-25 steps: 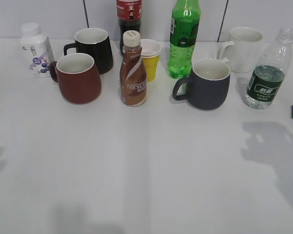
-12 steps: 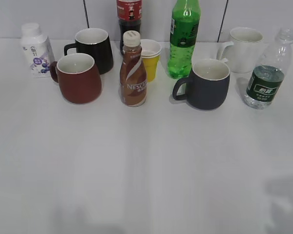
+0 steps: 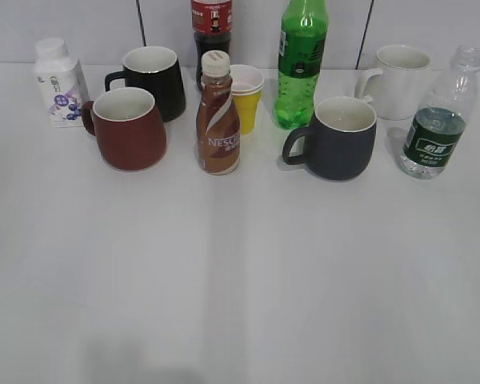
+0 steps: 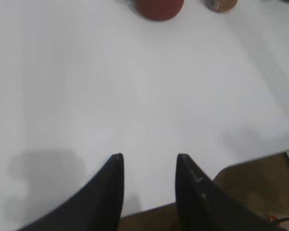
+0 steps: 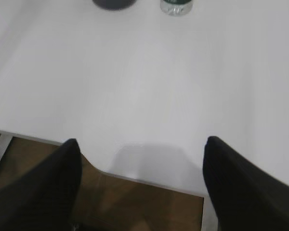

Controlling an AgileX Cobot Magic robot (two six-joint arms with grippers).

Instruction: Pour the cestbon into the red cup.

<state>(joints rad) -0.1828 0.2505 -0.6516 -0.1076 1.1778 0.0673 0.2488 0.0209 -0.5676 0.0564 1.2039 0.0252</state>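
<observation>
Both of my jaws stand apart and hold nothing. My left gripper (image 4: 148,166) shows as two dark fingers at the bottom of the left wrist view, a modest gap between them. My right gripper (image 5: 142,159) is spread much wider at the bottom of the right wrist view. Both hang over the near edge of the white desk (image 3: 240,280), well apart from everything on it, and neither appears in the exterior view.

At the far right of the exterior view stands the cestbon (image 3: 438,120), upright, with no cap that I can see. The red cup (image 3: 128,128) sits at the left, beside the brown coffee bottle (image 3: 218,116).

I judge the step in hand to be drawing back from the cestbon with my right gripper. To do it well, I should back out by the open front side, clear of the ribbed body near the label, and move gently (thin plastic will buckle and may spill). The white mug (image 3: 400,80) and dark grey mug (image 3: 336,138) stand nearby, so I should keep clear of them.

Counted: four mugs (red, black (image 3: 154,80), dark grey, white), five bottles (cestbon, coffee, green soda (image 3: 301,64), dark cola (image 3: 211,24), small white one (image 3: 58,80)), and one stack of paper cups (image 3: 246,96).
</observation>
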